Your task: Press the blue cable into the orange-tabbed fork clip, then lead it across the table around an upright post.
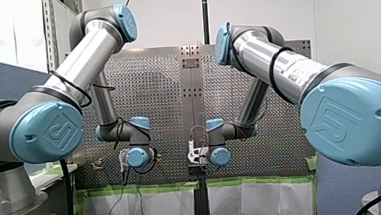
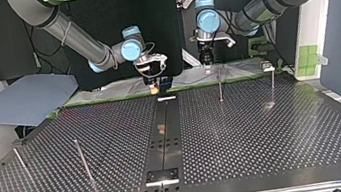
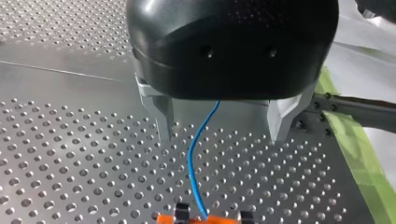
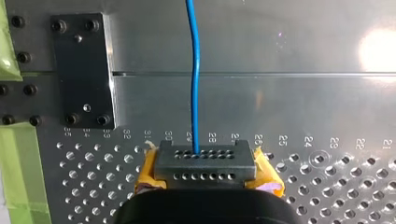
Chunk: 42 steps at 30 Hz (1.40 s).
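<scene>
You can see the black, metal-fingered left gripper (image 3: 222,137) in its own wrist view, spread wide above the perforated metal table (image 3: 70,177) and holding nothing. The thin blue cable (image 3: 191,158) comes out from under the gripper's body and passes between the two fingers without touching either. It reaches the orange-tabbed fork clip (image 3: 208,218) with its dark prongs just ahead of the gripper — whether the cable is fully seated there, you cannot tell. A strip of green tape (image 3: 355,140) runs along the table's edge beside this gripper.

The yellow-padded right gripper (image 4: 205,164) is pressed together and pinches the cable. From its grey, hole-pierced fingertips the cable runs straight ahead over the smooth metal strip. A dark bolted plate (image 4: 81,70) lies off to one side.

In the top view both grippers hang at the table's far edge. The right one is over the middle seam and the left one is near it, toward the view's right. A thin upright metal post (image 2: 219,86) stands just in front of the left gripper, and a second post (image 2: 273,84) stands further to the view's right. Two slanting posts (image 2: 83,161) are well apart from them at the view's left — the cable itself is too fine to make out there.
</scene>
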Motion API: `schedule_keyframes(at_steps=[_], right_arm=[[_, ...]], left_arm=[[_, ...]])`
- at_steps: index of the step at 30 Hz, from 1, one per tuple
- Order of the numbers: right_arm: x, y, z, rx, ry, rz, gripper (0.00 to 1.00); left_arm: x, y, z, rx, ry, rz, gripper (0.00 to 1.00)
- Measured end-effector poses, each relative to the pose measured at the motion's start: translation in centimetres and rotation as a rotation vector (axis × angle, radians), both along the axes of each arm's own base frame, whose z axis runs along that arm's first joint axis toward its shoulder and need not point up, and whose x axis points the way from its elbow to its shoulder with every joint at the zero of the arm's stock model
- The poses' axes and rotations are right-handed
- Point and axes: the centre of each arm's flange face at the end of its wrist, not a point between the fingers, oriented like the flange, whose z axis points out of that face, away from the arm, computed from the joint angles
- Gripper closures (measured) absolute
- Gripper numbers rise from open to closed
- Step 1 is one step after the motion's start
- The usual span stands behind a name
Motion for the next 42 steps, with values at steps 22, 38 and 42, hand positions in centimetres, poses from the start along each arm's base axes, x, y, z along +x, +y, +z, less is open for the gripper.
schedule_keyframes(at_steps=[22,38,42], right_arm=[[0.1,0.1,0.0,0.003,0.003,0.003,1.00],[0.0,-0.1,0.0,0.001,0.002,0.001,1.00],[0.1,-0.1,0.1,0.000,0.000,0.001,1.00]], left_arm=[[2.4,-0.7,0.0,0.008,-0.021,-0.005,0.00],[6.0,-1.3,-0.3,0.008,-0.043,0.052,0.00],[6.1,-1.0,-0.2,0.033,-0.045,0.072,0.00]])
